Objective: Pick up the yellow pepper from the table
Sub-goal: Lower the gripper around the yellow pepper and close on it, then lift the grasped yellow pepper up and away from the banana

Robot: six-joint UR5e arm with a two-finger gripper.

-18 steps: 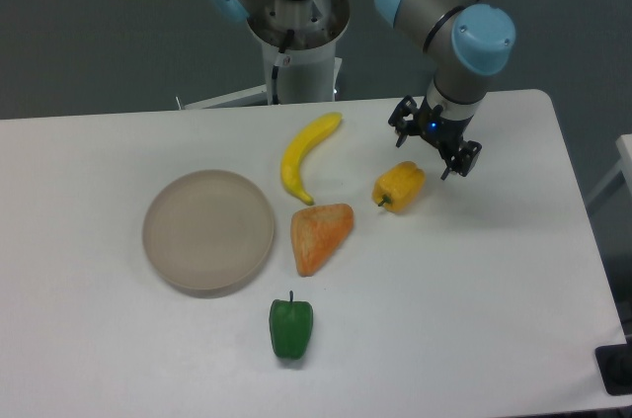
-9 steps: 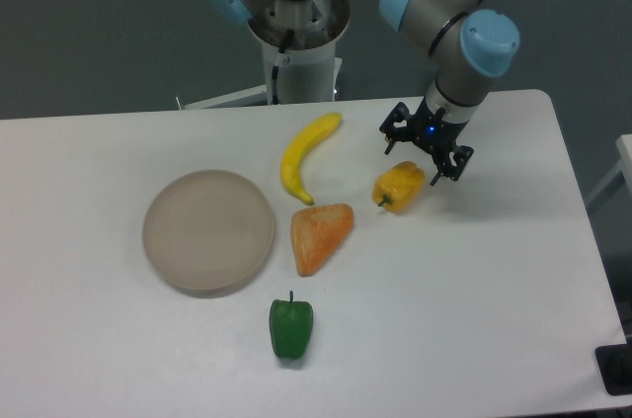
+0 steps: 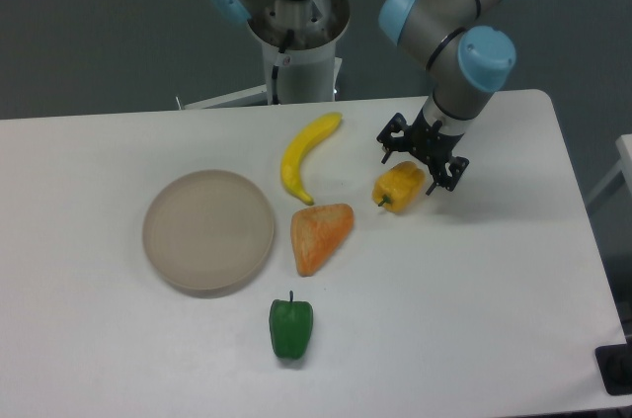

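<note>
The yellow pepper (image 3: 399, 187) lies on its side on the white table (image 3: 474, 280), right of centre, stem end toward the lower left. My gripper (image 3: 415, 155) hangs just above and behind the pepper's upper right end. Its black fingers (image 3: 390, 141) are spread apart, open, with nothing between them. One finger sits at the pepper's upper left, the other at its right. I cannot tell whether the fingers touch the pepper.
A long yellow banana (image 3: 304, 154) lies left of the pepper. An orange wedge-shaped piece (image 3: 319, 234) sits below it. A round beige plate (image 3: 208, 230) is at the left. A green pepper (image 3: 291, 327) stands near the front. The robot's base (image 3: 294, 33) rises behind the table.
The gripper has shifted left and down, from the pepper's upper right to directly over its top end. The pepper and other objects have stayed put.
</note>
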